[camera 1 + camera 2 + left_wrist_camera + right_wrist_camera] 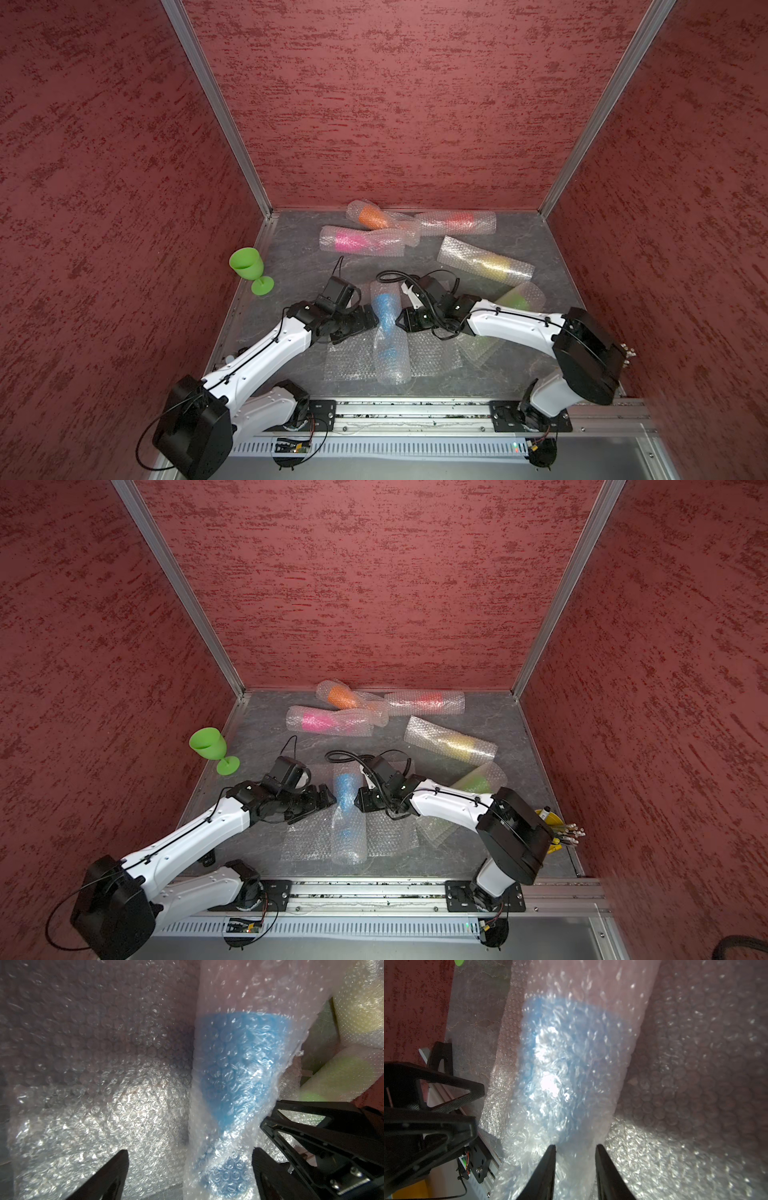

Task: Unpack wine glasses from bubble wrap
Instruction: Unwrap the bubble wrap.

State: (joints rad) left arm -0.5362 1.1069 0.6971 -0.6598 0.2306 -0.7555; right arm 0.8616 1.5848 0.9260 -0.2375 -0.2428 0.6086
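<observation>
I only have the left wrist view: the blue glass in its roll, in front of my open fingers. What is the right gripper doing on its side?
Observer: In the right wrist view, the right gripper has its fingers close together with this roll's bubble wrap between them. I cannot tell whether they pinch it.
Operator: Is any glass unpacked?
Observer: One. A green glass stands upright and bare by the left wall, in both top views.
Operator: What lies at the back?
Observer: Three wrapped ones: an orange roll, a red roll and a pink roll.
</observation>
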